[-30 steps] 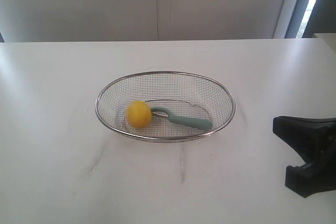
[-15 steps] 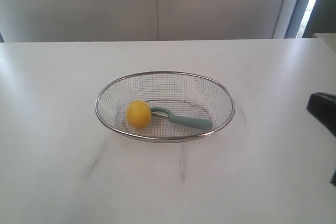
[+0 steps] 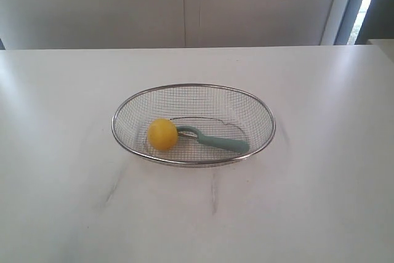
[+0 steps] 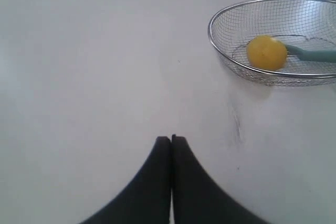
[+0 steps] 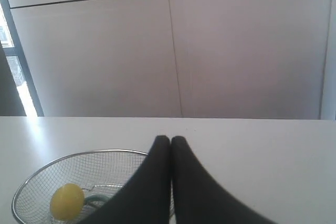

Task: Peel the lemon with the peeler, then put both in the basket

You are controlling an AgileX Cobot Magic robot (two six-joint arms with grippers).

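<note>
Lemon (image 3: 162, 134): in basket (image 3: 193, 86), touching the peeler (image 3: 215, 141) head. Basket: mid-worktop (image 3: 74, 201), well apart from every edge. My left tool (image 4: 171, 139) and right tool (image 5: 170, 139): fingers pressed together, holding nothing.

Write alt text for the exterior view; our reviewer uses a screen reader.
A shallow wire-mesh basket on a white table holds a yellow lemon and, just right of it, a teal-handled peeler lying flat. No robot arm shows in this view.
</note>
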